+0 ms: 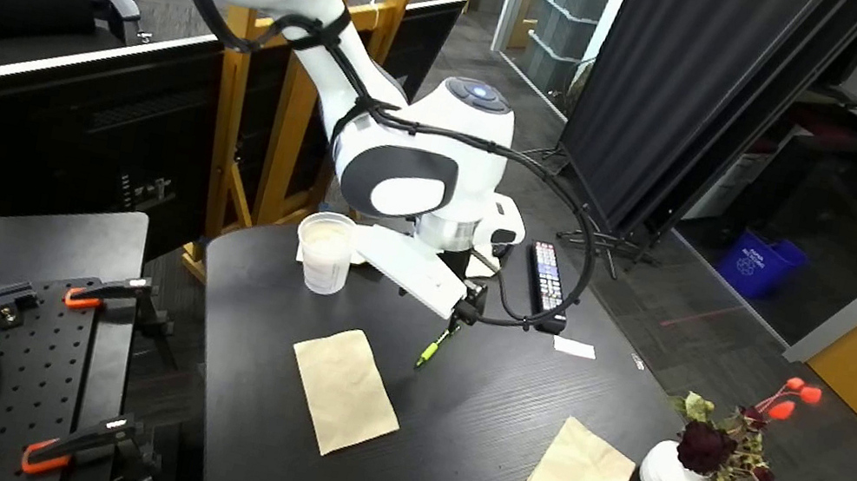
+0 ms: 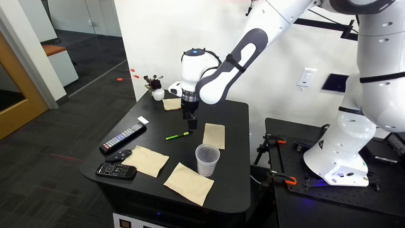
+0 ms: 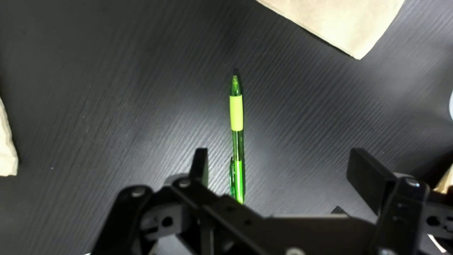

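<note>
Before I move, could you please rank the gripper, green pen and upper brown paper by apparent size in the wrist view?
Largest to smallest:
1. Gripper, nearest the camera
2. Upper brown paper, visible part
3. Green pen

A pen (image 2: 177, 136) lay on a table (image 2: 234, 183) in an exterior view, a remote (image 2: 122, 138) to its left, paper (image 2: 214, 135) to its right, a cup (image 2: 207, 163) before that paper, a vase (image 2: 158, 94) behind them

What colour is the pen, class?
The pen is green with a yellow-green band, clearest in the wrist view.
</note>
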Controlling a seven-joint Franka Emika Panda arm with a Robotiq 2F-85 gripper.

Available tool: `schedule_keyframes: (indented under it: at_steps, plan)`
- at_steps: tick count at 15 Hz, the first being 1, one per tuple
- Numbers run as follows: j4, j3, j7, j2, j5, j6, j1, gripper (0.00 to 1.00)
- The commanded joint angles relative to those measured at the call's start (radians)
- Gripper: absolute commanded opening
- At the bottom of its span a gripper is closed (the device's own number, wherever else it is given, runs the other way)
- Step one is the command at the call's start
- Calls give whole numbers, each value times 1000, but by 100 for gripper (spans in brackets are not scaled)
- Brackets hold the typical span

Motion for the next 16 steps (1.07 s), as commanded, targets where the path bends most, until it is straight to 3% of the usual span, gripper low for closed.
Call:
schedule_keyframes:
  at_steps: [1, 16]
  plan:
    - [92, 38, -23, 83, -22, 13, -42, 100]
    - [274, 89, -24, 262, -64, -32, -70, 100]
